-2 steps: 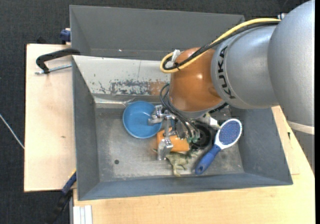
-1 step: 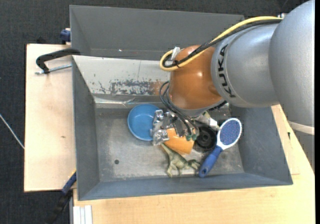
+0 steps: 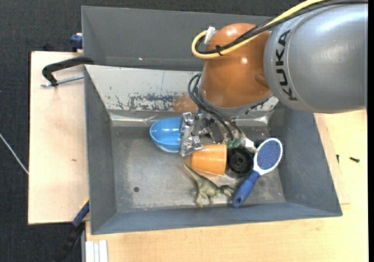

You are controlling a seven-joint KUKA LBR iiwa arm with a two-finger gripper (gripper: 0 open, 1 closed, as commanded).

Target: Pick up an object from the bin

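Observation:
My gripper (image 3: 189, 133) shows as a metal piece under the orange wrist cover, low in the middle of the bin. It stands right beside the blue bowl-like shell (image 3: 164, 134) on its left. Just below it lies an orange cup (image 3: 209, 160) on its side. Whether it touches either one I cannot make out. A black round part (image 3: 238, 162) sits to the right of the cup.
A blue brush with a round speckled head (image 3: 260, 166) leans along the bin's right side. An olive-green toy figure (image 3: 208, 190) lies near the front wall. The arm and its orange cover hide the back right of the bin.

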